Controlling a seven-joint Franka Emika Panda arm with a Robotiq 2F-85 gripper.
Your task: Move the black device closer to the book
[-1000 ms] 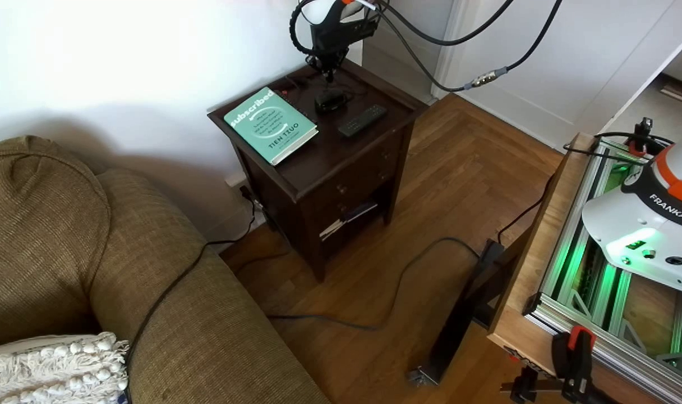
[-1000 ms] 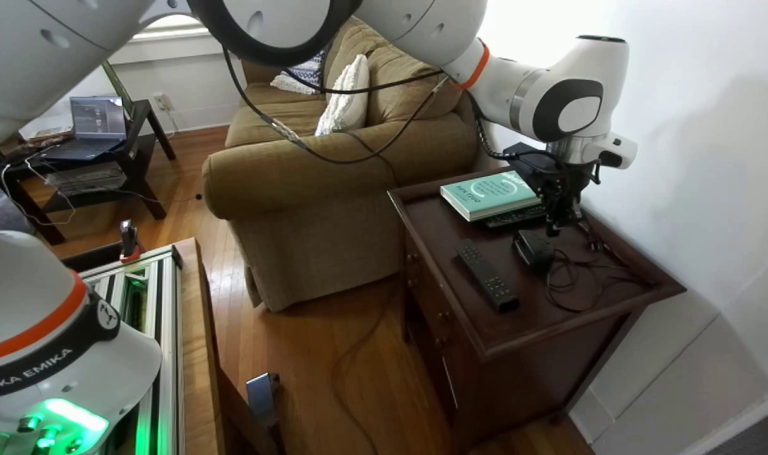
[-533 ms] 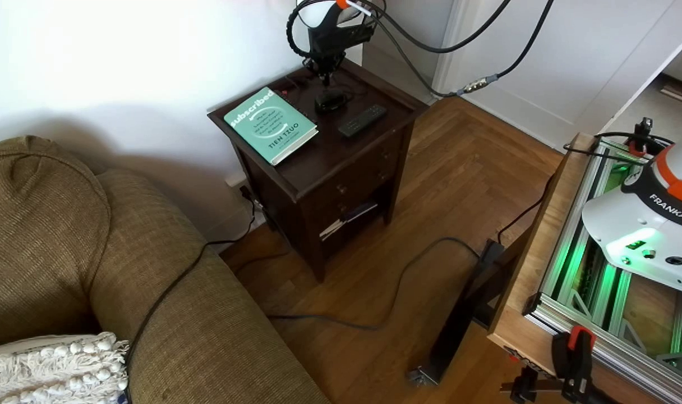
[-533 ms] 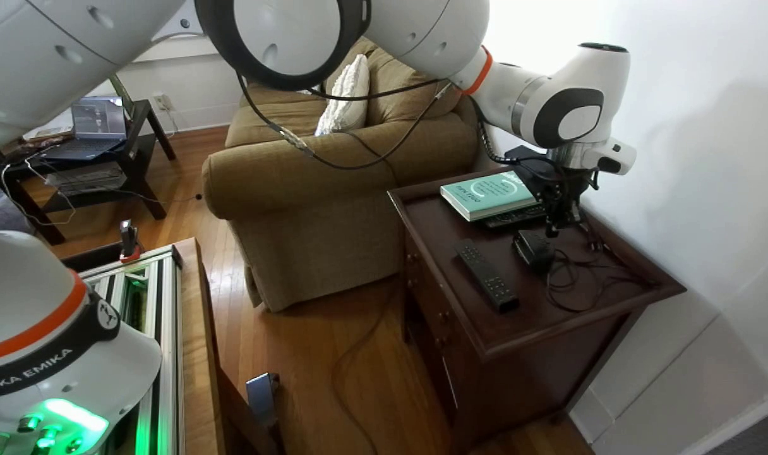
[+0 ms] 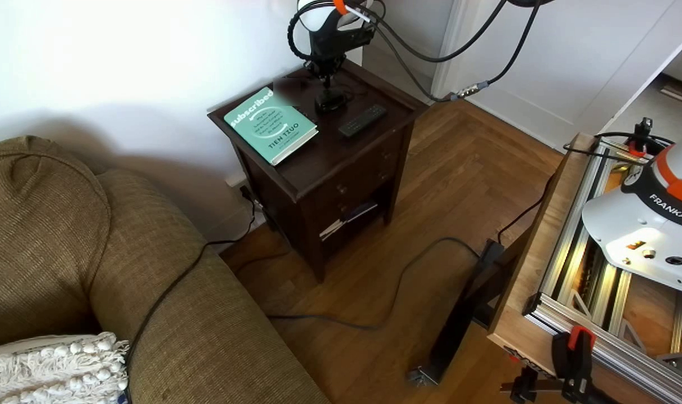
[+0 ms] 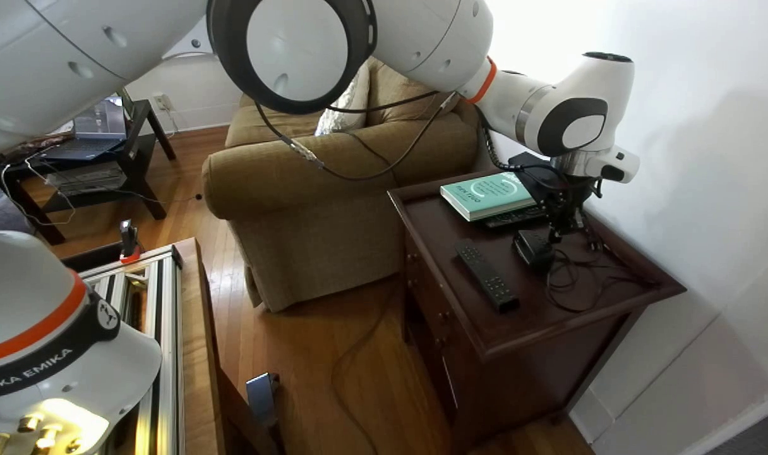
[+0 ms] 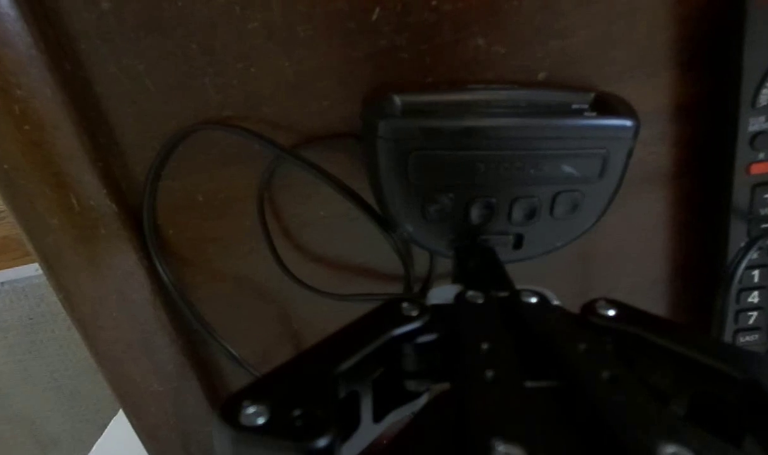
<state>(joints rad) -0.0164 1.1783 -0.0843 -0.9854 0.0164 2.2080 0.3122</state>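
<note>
The black device (image 7: 504, 164) is a small gadget with a row of buttons on its top. It sits on the dark wooden nightstand and shows in both exterior views (image 5: 331, 102) (image 6: 534, 251). The book (image 5: 271, 126), with its green cover, lies flat a short way from the device; it also shows in an exterior view (image 6: 490, 194). My gripper (image 7: 477, 249) points down with its fingers together and nothing seen between them. Its tips are over the device's edge by the buttons and look to touch or nearly touch it; the exact contact is hard to tell.
A slim black remote (image 6: 486, 275) lies beside the device, near the nightstand's front. Another dark remote (image 6: 513, 217) lies against the book. A thin black cord (image 7: 333, 183) loops beside the device. The nightstand (image 5: 318, 174) has a raised rim, with a wall behind and a sofa (image 5: 167, 241) alongside.
My gripper has come down a little, so its tips are now at the device's top. The base light has turned from green to yellow-white. The device and book have not moved.
</note>
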